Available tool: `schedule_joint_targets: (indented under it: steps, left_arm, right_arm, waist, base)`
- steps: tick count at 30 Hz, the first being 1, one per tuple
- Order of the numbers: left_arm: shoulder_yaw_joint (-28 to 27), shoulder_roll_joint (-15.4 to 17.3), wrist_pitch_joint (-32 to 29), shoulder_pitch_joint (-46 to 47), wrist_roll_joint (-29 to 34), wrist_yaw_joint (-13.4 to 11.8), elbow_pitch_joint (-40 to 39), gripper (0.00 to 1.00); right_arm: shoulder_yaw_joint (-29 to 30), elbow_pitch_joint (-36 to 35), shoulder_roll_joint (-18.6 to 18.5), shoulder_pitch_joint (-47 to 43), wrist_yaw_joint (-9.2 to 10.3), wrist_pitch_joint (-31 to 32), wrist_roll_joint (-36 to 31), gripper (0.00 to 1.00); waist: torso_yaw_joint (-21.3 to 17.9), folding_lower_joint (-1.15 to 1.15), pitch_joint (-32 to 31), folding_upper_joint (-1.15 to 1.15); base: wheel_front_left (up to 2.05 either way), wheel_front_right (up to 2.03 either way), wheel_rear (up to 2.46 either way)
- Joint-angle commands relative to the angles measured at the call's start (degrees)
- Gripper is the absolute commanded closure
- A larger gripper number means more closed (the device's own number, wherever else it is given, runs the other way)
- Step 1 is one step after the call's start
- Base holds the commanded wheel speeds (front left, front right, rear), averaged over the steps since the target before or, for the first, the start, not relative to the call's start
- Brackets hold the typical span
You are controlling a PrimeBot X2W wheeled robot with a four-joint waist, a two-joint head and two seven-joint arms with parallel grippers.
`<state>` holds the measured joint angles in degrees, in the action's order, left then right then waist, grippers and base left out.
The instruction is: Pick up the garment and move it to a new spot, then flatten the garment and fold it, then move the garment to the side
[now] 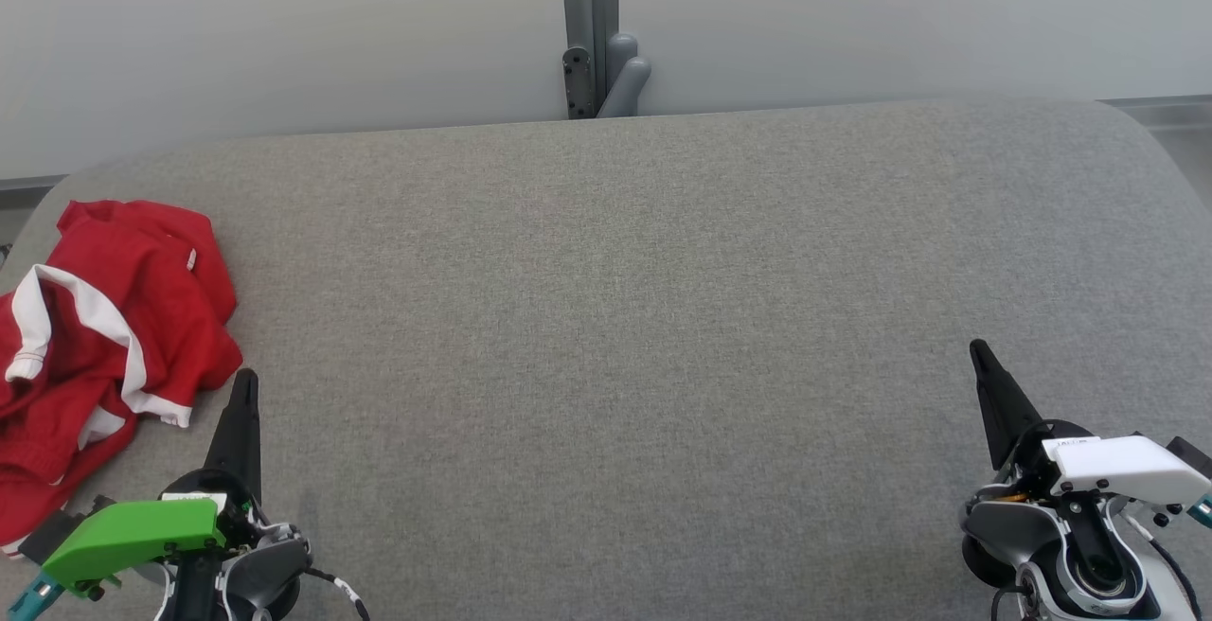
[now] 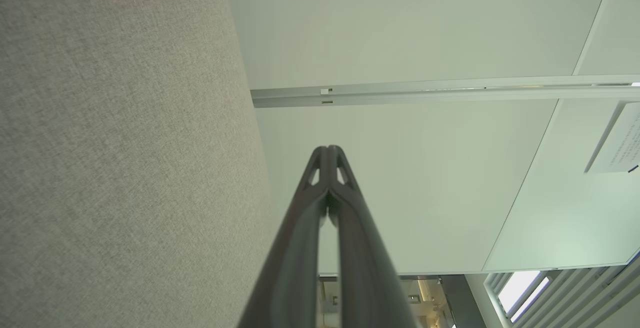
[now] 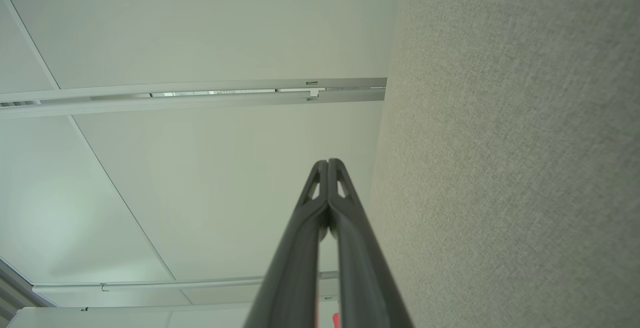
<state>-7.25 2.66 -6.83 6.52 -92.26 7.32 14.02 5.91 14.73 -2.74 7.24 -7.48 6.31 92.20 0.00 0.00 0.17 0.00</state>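
A wide grey upholstered surface (image 1: 606,318) is being shown beneath a pale wall (image 1: 284,34), with a grey post (image 1: 589,25) standing at its far edge. At the far left, the red garment (image 1: 104,318), trimmed in white, is lying crumpled on the surface. Just beside its lower right corner, the left gripper (image 1: 246,382) is being held with fingers (image 2: 300,248) pressed together, nothing between them. Well apart, at the right, the right gripper (image 1: 978,348) is being held likewise, fingers (image 3: 300,258) pressed tip to tip, empty.
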Motion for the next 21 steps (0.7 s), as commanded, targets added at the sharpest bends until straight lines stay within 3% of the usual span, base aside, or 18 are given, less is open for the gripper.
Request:
schedule_joint_targets:
  steps: [1, 21]
  left_arm:
    - [-0.1, 0.41, -0.15, -0.58, -0.16, 0.35, -0.1, 1.0]
    - [-0.1, 0.41, -0.14, -0.58, -0.16, 0.35, -0.1, 1.0]
  right_arm:
    - [0.05, -0.17, -0.26, -0.69, -0.02, 0.12, 0.42, 1.0]
    - [0.05, -0.17, -0.26, -0.69, -0.02, 0.12, 0.42, 1.0]
  waist:
    - [0.0, 0.0, 0.0, 0.0]
    - [0.0, 0.0, 0.0, 0.0]
  base:
    - [0.0, 0.0, 0.0]
    - [0.0, 0.0, 0.0]
